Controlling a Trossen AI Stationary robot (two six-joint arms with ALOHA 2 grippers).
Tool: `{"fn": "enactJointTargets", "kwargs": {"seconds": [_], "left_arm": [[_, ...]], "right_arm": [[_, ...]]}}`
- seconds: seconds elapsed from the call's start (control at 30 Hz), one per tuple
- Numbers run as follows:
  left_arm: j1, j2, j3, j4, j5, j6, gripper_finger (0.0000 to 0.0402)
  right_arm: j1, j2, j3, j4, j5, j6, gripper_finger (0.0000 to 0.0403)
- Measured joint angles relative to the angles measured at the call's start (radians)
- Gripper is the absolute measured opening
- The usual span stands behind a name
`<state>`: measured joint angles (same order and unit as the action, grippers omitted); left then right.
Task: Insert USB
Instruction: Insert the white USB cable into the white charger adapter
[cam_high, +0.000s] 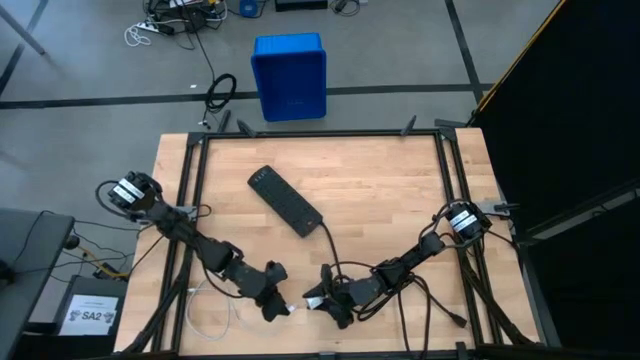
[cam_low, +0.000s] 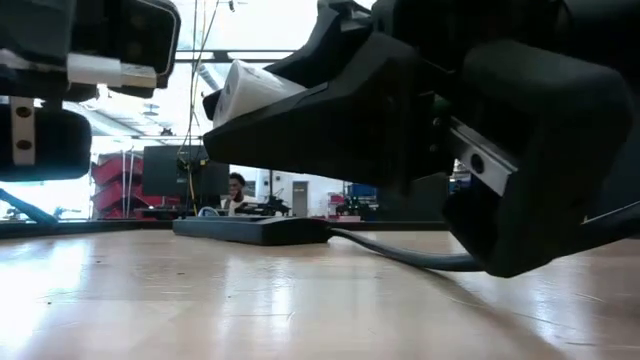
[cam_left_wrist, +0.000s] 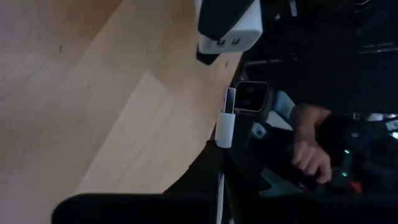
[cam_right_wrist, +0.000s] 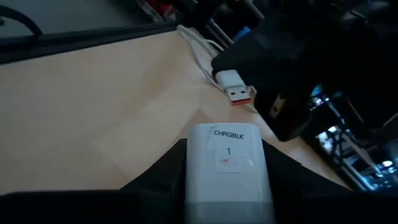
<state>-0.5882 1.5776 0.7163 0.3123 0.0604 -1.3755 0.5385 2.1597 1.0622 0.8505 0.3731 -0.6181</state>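
My left gripper (cam_high: 280, 304) and my right gripper (cam_high: 322, 298) face each other near the table's near edge. The left is shut on the white USB plug (cam_right_wrist: 235, 87). The plug's metal tip points at the white cube charger block (cam_right_wrist: 227, 165), which is marked CHRGBLK 1. The right is shut on that block. A small gap lies between plug and block. The block's face with two ports (cam_left_wrist: 227, 42) is turned toward the plug (cam_left_wrist: 225, 124). The thin white cable (cam_high: 215, 312) trails left in a loop on the table. My left gripper pinches the plug's white housing (cam_right_wrist: 227, 78) between its fingers, coming roughly level from the table's left. The metal tip sticks out past the fingers, and the plug is clear of the table. The cable (cam_right_wrist: 198, 46) runs back behind the gripper. My right gripper pinches the charger block by two opposite sides (cam_right_wrist: 186, 171), one finger on each, coming roughly level from the table's right. The block (cam_low: 252, 90) is lifted clear of the table. Its port face sticks out past the fingers toward the plug.
A long black power strip (cam_high: 285, 200) lies mid-table, and its thick black cord (cam_high: 335, 255) runs toward my right arm. A blue crate (cam_high: 290, 75) stands on the floor beyond the far edge. A person's hand (cam_left_wrist: 311, 158) shows off the table, and a person (cam_low: 237, 188) sits in the room behind.
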Motion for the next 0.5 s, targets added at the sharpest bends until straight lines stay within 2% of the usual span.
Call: {"fn": "enactJointTargets", "kwargs": {"seconds": [0.17,0.5], "left_arm": [[0.029,0.000,0.001,0.004,0.062,-0.017,0.0000],[0.080,0.000,0.001,0.007,0.094,0.007,0.0000]], "right_arm": [[-0.001,-0.001,0.001,0.009,0.004,-0.040,0.0114],[-0.005,-0.003,0.002,0.016,0.004,-0.088,0.0114]]}}
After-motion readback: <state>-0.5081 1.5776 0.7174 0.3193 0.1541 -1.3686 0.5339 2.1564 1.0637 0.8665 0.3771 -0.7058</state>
